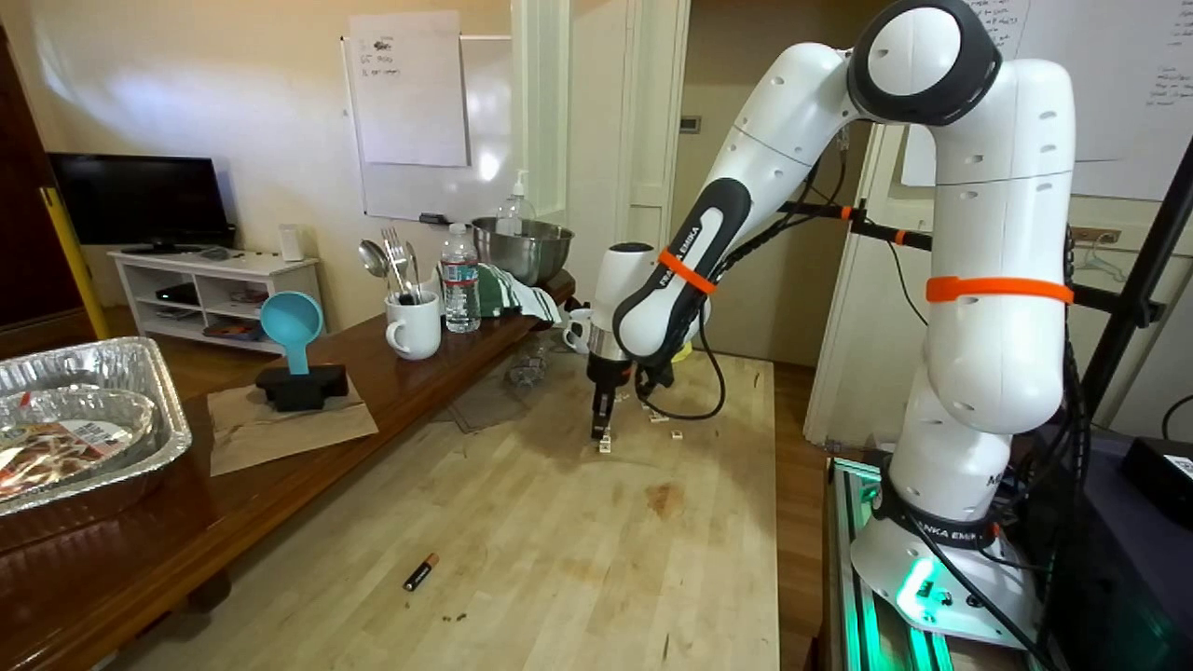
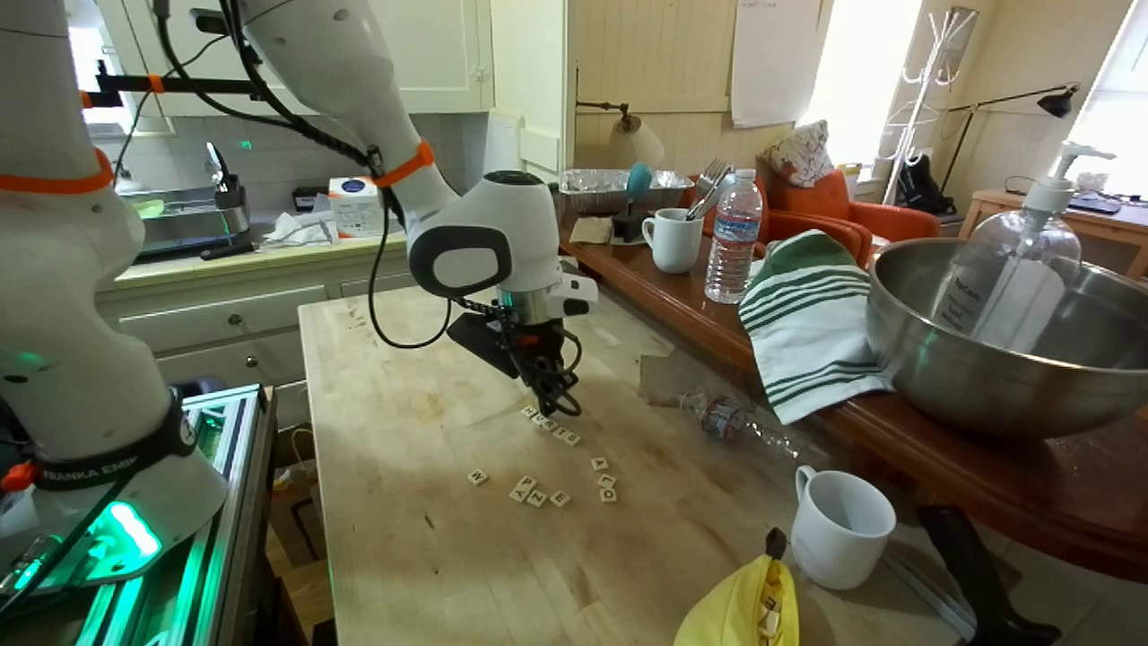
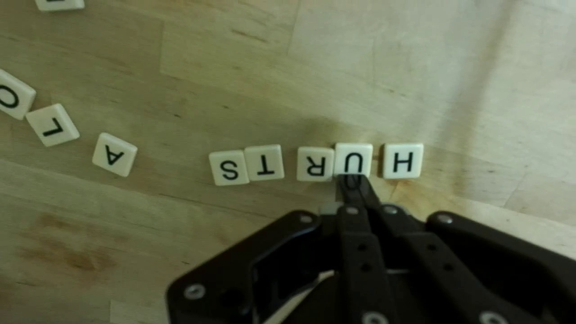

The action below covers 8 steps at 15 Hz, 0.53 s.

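We see the gripper [image 3: 355, 182] pressed together at the U letter tile [image 3: 353, 155]. Just beside it, we read the R letter tile [image 3: 315, 164].

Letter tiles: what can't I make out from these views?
U tile: wrist view, shut jaws cover its lower edge, contact unclear.
O tile: wrist view, cut by the left edge.
Top-left tile: wrist view, letter cut by the top edge.
Tile row: letters too small in an exterior view.

Smooth plastic-looking letter tiles [image 3: 264, 162], matt wood tabletop [image 1: 541, 522], glossy wood counter [image 1: 233, 503], shiny metal bowl [image 2: 951, 395]
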Each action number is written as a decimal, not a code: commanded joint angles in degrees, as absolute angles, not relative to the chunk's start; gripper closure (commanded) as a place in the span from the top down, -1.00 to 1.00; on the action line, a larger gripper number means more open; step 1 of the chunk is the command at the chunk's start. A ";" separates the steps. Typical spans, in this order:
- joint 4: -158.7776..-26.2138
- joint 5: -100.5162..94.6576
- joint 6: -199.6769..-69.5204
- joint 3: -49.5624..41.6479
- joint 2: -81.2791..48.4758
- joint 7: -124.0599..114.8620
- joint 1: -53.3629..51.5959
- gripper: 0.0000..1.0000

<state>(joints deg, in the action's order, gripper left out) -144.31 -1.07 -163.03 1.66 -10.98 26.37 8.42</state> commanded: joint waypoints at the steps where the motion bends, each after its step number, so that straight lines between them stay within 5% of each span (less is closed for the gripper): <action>1: -145.22 -0.82 -163.02 1.85 -10.53 27.23 8.76 -1.00; 8: -145.93 -0.67 -163.30 1.66 -10.20 27.32 9.06 -1.00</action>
